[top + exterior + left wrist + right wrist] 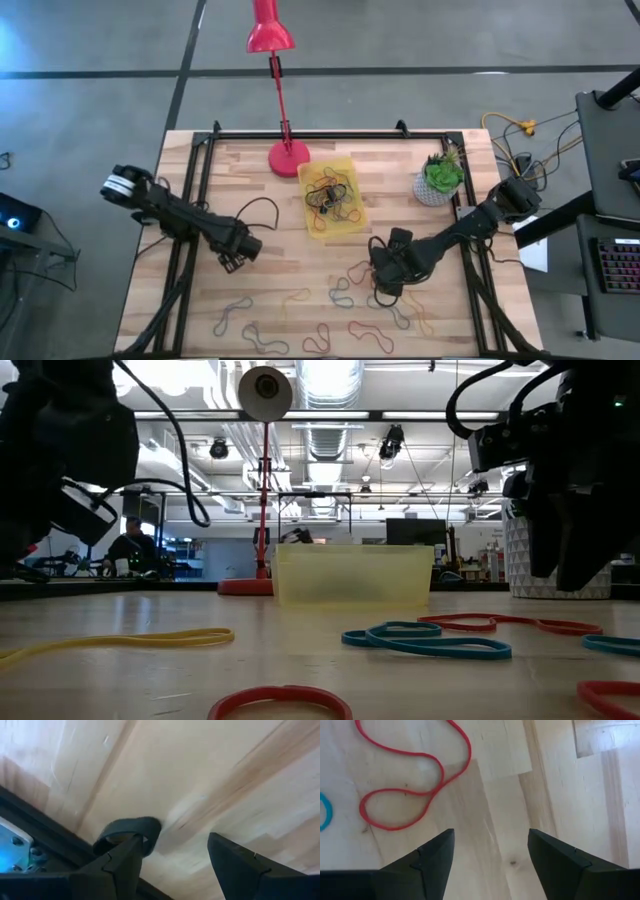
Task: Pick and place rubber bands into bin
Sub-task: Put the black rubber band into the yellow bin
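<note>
The yellow bin sits on the wooden table just beside the red lamp base, and it already holds a tangle of rubber bands. On the far side of the bin from the lamp, near the table's right edge, stands a white pot with a green plant.

The left gripper hangs over bare wood well apart from the bin, on the lamp's side of the table; its fingers stand apart with nothing between them, and a black cable loop lies on the wood just past one finger.

The right gripper is near the bin's plant-side corner, toward the front edge, jaws spread and empty. A red rubber band lies on the wood just ahead of its fingers.

More loose rubber bands in blue, yellow, red and tan are scattered across the front strip of the table, well apart from the bin. At table level, a blue band and a red one lie between the camera and the bin, a yellow band off to the lamp's side.
</note>
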Robot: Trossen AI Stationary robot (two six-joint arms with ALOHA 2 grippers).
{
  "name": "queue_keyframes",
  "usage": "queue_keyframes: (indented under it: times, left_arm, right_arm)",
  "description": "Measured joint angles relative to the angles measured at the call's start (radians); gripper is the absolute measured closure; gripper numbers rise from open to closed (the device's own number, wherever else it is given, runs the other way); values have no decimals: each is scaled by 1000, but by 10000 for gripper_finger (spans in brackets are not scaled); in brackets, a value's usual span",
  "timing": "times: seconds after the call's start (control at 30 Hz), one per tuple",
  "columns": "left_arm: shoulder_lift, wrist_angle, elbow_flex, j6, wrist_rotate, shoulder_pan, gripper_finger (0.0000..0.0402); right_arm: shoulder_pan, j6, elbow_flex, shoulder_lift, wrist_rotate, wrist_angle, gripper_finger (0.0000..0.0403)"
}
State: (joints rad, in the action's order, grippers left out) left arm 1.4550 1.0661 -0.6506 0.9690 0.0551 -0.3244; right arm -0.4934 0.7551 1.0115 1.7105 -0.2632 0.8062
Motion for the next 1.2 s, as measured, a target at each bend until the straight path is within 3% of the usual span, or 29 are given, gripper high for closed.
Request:
queue_keyframes:
  times: [0.3,0.7,0.83,0.97,1.1,1.2]
  left_arm:
    - [-52,-5,61,19,11,0,209]
    - [-53,-134,123,-37,41,34,380]
    - [-52,-141,112,-54,37,74,397]
    - [-61,-115,33,-70,-90,84,401]
    - [-89,-118,-95,-74,-307,90,401]
    - [-100,-77,-210,-97,-352,95,401]
  right_arm:
    - [4,1,0,0,2,-1,166]
    - [4,1,0,0,2,-2,166]
    - [4,1,0,0,1,-3,167]
    - [3,3,0,0,0,-5,166]
    - [3,5,0,1,-1,-6,165]
    - [3,9,-1,1,-2,-6,165]
